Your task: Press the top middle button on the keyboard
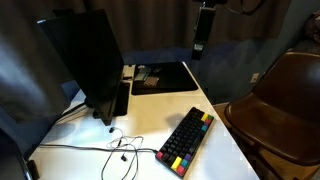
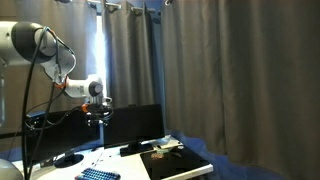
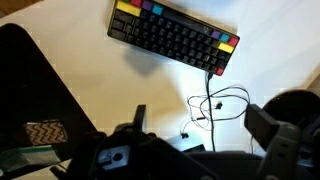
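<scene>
The compact black keyboard (image 1: 187,140) lies at an angle on the white table near its front right edge, with red, yellow, green and blue keys along its ends. It also shows in the wrist view (image 3: 175,35) at the top, and at the bottom edge of an exterior view (image 2: 97,174). My gripper (image 1: 202,30) hangs high above the table, well above and behind the keyboard; an exterior view (image 2: 97,112) shows it too. In the wrist view the gripper (image 3: 205,125) has its two fingers wide apart with nothing between them.
A black monitor (image 1: 85,60) stands at the left. A flat black desk mat (image 1: 165,76) lies at the back with small objects (image 1: 147,80) on it. Tangled earphone cable (image 3: 215,105) lies beside the keyboard. A brown chair (image 1: 280,95) stands to the right.
</scene>
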You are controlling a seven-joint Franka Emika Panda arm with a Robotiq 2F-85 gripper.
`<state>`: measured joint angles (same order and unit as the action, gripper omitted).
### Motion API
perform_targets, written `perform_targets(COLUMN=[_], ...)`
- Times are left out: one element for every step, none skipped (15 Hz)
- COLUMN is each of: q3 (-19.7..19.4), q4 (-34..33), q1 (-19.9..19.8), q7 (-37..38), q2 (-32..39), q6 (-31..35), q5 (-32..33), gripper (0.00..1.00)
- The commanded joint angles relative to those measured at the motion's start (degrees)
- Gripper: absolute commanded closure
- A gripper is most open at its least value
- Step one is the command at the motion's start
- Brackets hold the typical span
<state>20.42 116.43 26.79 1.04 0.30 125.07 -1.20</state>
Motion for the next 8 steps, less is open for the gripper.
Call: perform_targets(q3=[0.64,0.49,1.12,1.07,1.05,1.03,1.03,1.03], q4=[4.11,4.6,1.74,2.27,2.75,3.18,3.4,3.48], q1=[-1.8,-1.95,-1.93,-2.1,-2.18,-2.2,-2.19,-2.2], q7=[-3.33,-3.69,-1.62,-1.94,-2.08,-2.16,-2.19,-2.21], q2=[-7.67,-8.99,-4.95,-6.24,-7.21,-7.76,-7.92,-7.93], q6=[-2.74,-3.23,-2.42,-2.83,-2.97,-2.98,-2.98,-2.98], q5=[-3.2,-3.45,-1.43,-1.69,-1.84,-1.89,-1.91,-1.92], gripper=[0.0,0.0,0.0,0.0,0.0,0.0,0.0,0.0])
